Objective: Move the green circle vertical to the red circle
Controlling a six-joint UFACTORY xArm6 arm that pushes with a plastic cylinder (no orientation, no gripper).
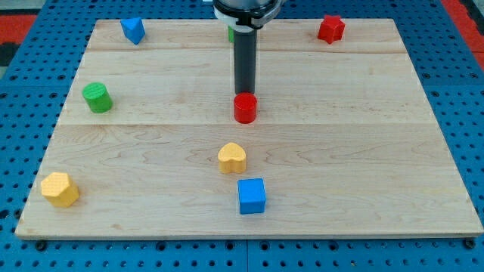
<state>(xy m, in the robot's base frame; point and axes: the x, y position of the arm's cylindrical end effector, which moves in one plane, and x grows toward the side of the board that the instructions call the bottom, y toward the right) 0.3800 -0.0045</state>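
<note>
Seven blocks were in plain sight on the wooden worktop [423, 136], and an eighth, green one [231, 33] peeped out behind our rod near the top edge. We carried no hand at all, so nothing opened, closed or held anything; our rod ended in my tip [243, 94], which stood just at the top side of the red circle [245, 108], near the worktop's middle. Whether it touched that block we could not tell.

The green circle [97, 97] sat well apart, near the left edge and a little nearer the top edge than the red circle. We judged the task not yet done, since the two lay almost side by side rather than one above the other. The tip was on the wrong block for pushing; it would need to reach the green circle's left side.

Elsewhere lay a blue block [133, 30] by the top-left corner, a red star-like block [330, 29] towards the top-right corner, a yellow heart [232, 158] and a blue cube [252, 196] below the red circle, and a yellow block [60, 189] at the bottom-left corner.
</note>
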